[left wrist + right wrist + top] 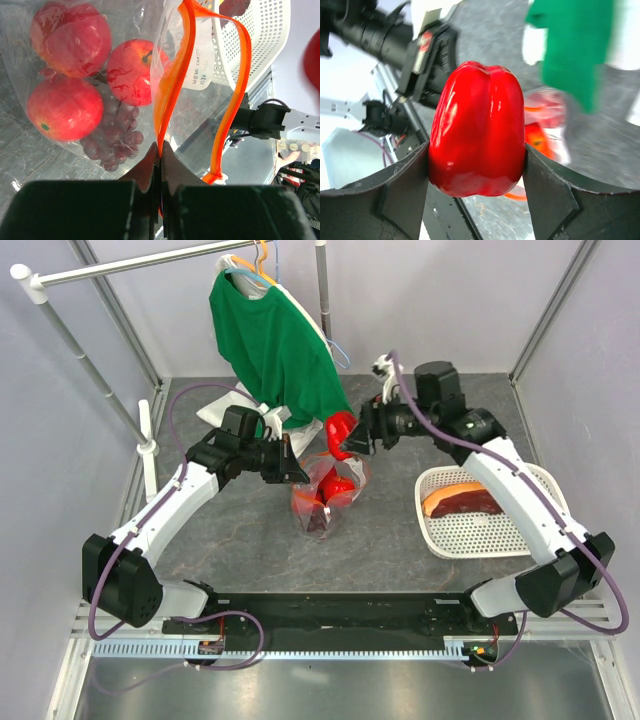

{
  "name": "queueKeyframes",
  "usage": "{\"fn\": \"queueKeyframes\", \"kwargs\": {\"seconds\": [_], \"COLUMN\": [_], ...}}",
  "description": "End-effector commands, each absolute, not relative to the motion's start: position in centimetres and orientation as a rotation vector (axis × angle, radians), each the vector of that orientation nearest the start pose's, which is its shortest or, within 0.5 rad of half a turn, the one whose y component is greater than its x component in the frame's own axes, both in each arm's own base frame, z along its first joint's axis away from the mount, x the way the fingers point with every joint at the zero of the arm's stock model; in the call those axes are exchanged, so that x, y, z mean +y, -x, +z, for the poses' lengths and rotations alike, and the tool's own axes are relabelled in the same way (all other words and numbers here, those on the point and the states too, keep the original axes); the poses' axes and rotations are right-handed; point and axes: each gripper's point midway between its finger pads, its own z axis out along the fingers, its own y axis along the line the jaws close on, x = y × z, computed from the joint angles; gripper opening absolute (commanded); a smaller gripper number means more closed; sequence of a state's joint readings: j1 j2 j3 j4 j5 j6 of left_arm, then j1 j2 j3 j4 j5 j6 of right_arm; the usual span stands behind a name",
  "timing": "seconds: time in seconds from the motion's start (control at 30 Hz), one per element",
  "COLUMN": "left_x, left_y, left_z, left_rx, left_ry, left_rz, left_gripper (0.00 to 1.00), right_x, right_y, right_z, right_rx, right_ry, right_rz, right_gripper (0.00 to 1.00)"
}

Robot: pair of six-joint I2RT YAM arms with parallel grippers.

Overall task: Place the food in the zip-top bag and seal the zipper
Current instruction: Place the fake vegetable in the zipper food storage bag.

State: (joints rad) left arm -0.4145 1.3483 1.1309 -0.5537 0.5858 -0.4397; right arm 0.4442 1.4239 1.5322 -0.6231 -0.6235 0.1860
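Near open zip-top bag (pixel 196 116), right fingers (pixel 404 192) clamped on red pepper (pixel 477 130); left fingers (pixel 146 176) pinched on zipper (pixel 241 65)

Left arm reaches toward 1 o'clock; left gripper (pixel 297 472) points to 3 o'clock, jaws pinched on the zipper (pixel 164 100). Right gripper (pixel 352 443) points to 9 o'clock, clamping the red bell pepper (pixel 477 135).

Green shirt (pixel 275 340) hanging, white basket (pixel 480 535) (brown-and-orange item (pixel 462 502) inside), grey table (pixel 250 550)

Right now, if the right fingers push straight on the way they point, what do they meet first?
Carrying the red bell pepper, likely the left fingers pinching the zip-top bag rim; depth is unclear.
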Motion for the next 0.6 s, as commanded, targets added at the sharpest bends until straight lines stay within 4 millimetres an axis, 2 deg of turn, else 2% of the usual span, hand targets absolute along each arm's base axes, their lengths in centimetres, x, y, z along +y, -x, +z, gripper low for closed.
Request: {"fn": "queueKeyframes", "kwargs": {"seconds": [0.0,0.23,0.37,0.57], "left_x": [-23.8,-24.0,-24.0,-23.8], "left_y": [-26.8,-26.8,-26.8,-26.9], "left_z": [22.1,22.3,22.4,22.2], "left_rx": [2.381,2.38,2.375,2.382], "left_ry": [-0.324,-0.319,-0.318,-0.296], "left_rz": [-1.108,-1.128,-1.131,-1.144], "left_gripper": [0.02,0.02,0.02,0.02], "right_x": [28.5,31.0,31.4,32.0], "right_y": [-29.4,-27.7,-28.1,-27.5], "right_z": [31.1,27.0,25.4,24.0], "right_rx": [2.014,2.105,2.166,2.207], "right_ry": [0.684,0.722,0.645,0.654], "right_rz": [1.025,1.0,0.987,0.997], "right_gripper": [0.59,0.61,0.62,0.69]}}
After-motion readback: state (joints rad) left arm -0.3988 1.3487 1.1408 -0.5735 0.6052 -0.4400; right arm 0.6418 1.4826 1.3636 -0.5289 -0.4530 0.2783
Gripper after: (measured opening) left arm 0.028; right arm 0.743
